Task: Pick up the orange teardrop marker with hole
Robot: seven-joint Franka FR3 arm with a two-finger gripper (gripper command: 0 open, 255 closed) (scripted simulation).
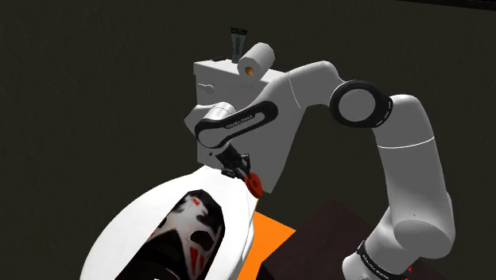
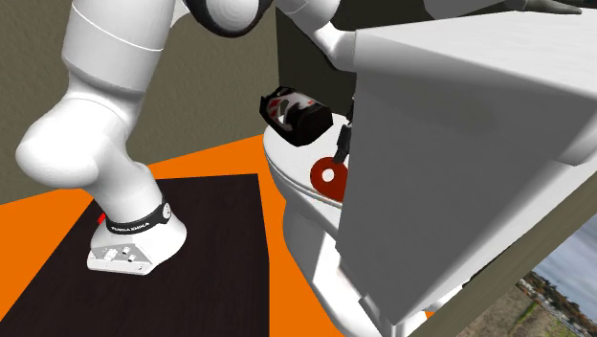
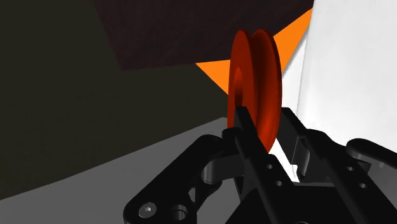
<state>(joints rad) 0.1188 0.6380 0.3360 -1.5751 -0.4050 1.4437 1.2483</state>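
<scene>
While gripper clasps marker, toilet tank stands beside.

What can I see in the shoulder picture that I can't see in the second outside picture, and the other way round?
Shoulder view: a white paper roll and a small dark tube on top of the white tank.
Second exterior view: the flat white foot plate under the arm, and a strip of sky.
Both: the red-orange teardrop marker with a hole, clasped by the black gripper, and a black, white and red patterned object on the white lid.
</scene>
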